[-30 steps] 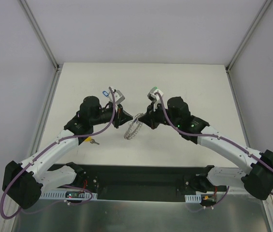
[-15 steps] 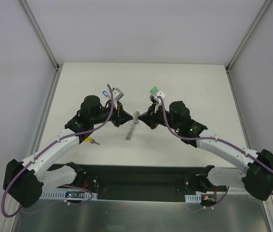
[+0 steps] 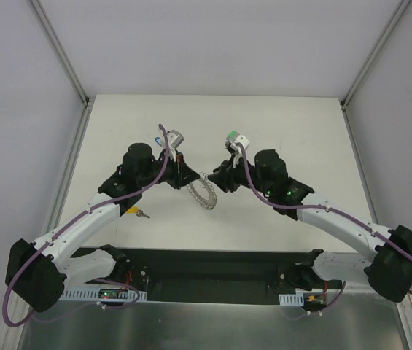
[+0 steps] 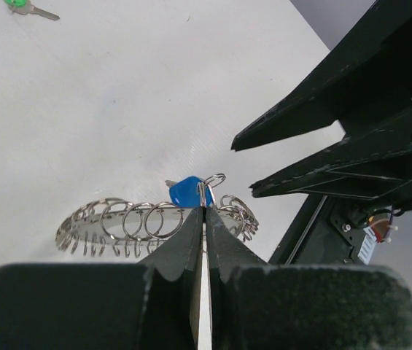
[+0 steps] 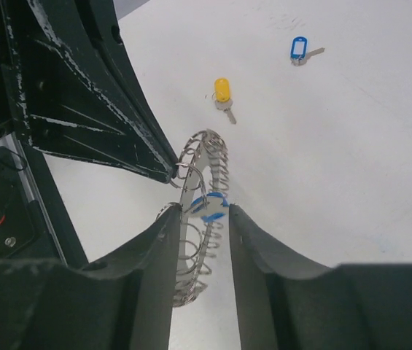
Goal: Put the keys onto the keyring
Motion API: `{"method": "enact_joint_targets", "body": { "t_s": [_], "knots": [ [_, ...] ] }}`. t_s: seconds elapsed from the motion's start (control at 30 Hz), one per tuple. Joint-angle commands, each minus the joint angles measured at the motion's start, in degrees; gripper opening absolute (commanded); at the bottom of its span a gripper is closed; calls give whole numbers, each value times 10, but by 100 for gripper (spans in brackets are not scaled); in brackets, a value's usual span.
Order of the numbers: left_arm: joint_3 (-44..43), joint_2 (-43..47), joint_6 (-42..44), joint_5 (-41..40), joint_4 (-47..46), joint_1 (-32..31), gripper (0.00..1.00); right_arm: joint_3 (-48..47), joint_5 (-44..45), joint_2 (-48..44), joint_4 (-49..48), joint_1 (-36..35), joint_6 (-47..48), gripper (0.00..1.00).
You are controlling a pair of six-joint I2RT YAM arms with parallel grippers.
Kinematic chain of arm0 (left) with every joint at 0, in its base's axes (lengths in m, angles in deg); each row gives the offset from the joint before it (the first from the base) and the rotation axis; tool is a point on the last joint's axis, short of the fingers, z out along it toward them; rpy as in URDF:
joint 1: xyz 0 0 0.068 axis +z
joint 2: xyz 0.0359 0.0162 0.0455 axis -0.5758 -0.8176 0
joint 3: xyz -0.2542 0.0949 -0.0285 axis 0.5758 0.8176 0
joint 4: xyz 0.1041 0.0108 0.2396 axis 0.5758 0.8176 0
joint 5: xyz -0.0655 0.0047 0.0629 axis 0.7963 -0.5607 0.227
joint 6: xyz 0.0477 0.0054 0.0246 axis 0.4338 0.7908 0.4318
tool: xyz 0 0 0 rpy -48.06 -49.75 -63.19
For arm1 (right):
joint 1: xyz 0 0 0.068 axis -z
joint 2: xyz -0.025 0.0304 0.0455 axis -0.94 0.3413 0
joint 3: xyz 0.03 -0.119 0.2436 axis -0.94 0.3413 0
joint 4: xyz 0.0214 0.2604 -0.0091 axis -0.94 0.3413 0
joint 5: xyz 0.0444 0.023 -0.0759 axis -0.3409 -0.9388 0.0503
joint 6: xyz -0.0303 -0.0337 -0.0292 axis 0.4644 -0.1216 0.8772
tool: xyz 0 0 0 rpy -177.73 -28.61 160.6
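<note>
1. Left gripper (image 4: 204,210): jaws pressed together, pinching one wire loop of the keyring (image 4: 129,222).
2. Right gripper (image 5: 205,216): jaws spread, gripping nothing.
3. Blue key (image 5: 209,206): against the keyring, in the gap between the right fingers.
4. Green key (image 4: 23,6), yellow key (image 5: 222,92), pale blue key (image 5: 298,48): loose on the table (image 5: 351,146).

The left arm (image 3: 82,222) and the right arm (image 3: 337,219) each reach forward from the base and bend inward at the elbow, so their tips face each other, just apart. The left gripper (image 4: 204,213) has its jaws pressed flat together, nipping a wire loop of the keyring (image 4: 118,222) at the very tip. Opposite that tip, the right gripper (image 5: 202,213) angles downward, jaws parted, with a clear gap between its fingers (image 5: 154,248).
</note>
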Motion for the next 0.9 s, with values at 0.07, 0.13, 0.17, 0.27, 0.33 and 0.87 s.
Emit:
{"method": "enact_joint_targets", "body": {
  "t_s": [0.07,0.13,0.17,0.27,0.33,0.87],
  "knots": [
    [-34,2,85,10,23,-1,0,-111,-8,-4,175,6,38,45],
    [-40,1,111,24,37,-1,0,-149,-16,7,224,13,39,46],
    [-42,1,117,26,38,-1,0,-163,-18,25,241,13,39,46],
    [-46,3,138,37,47,-1,0,-210,-61,67,285,15,41,46],
    [-48,3,147,46,51,-1,0,-233,-74,89,302,15,40,45],
    [-53,2,158,75,58,-1,0,-259,-117,147,326,14,27,9]
  ]
}}
